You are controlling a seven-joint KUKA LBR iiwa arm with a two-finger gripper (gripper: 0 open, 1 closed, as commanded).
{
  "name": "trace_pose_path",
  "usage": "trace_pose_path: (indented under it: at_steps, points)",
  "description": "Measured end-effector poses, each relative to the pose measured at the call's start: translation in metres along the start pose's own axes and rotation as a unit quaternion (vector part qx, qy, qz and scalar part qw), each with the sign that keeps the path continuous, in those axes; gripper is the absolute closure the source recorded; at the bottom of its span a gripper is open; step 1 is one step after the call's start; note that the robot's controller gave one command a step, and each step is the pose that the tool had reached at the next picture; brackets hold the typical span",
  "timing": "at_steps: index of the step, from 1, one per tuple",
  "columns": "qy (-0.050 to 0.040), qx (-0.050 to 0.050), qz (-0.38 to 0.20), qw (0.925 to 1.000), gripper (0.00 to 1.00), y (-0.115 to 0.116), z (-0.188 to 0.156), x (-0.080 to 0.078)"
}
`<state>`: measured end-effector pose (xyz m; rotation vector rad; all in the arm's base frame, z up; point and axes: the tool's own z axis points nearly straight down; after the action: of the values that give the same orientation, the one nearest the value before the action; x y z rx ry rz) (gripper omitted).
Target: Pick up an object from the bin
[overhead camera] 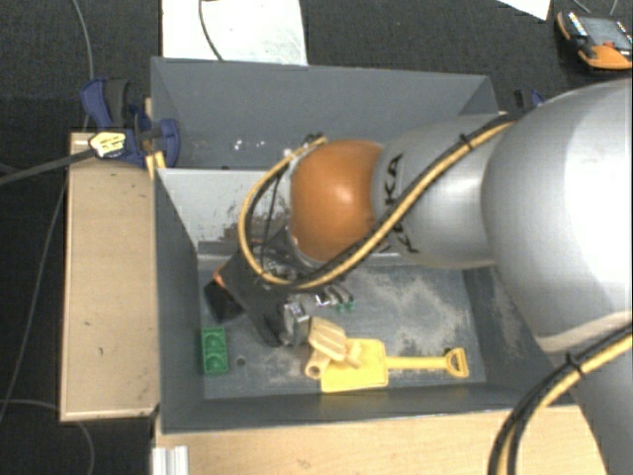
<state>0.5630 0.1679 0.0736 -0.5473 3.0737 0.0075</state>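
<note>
- The grey metal bin [178, 295] has a dusty, scratched floor. The big arm hides much of its right side.
- A small green block [215, 351] with bumps on top sits by the left wall, close to the bin's front-left corner.
- Just behind it lies a dark, flat black thing [222, 300]. I cannot tell what it is.
- The black gripper [287, 330] reaches down to the floor near the front wall, left of the middle. Its tip is dark and partly hidden, so I cannot tell if it is spread or pressed together.
- A cream piece [326, 346], smooth and rounded like plastic tubes stuck together, lies just beside the gripper on its right. It is not clear if they touch.
- A yellow plastic shovel [358, 369] lies flat by the front wall, touching the cream piece. Its thin handle points right.
- Some tiny green bits [341, 303] sit under the arm, too small to make out.
- A round orange cover [331, 201] and a yellow cable [259, 196] sit above the gripper on the shiny silver arm [514, 196].
</note>
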Motion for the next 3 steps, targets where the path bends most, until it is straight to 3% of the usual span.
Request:
trace_pose_path:
  at_steps: [1, 2, 3]
  points:
    - [-0.0141, -0.003, 0.304, 0.9525, 0.0, 0.038, -0.006, 0.056]
    - [-0.0062, 0.0, 0.011, 0.9999, 1.0, 0.002, -0.004, 0.002]
    - [-0.006, 0.0, 0.012, 0.9999, 1.0, 0.003, -0.004, 0.003]
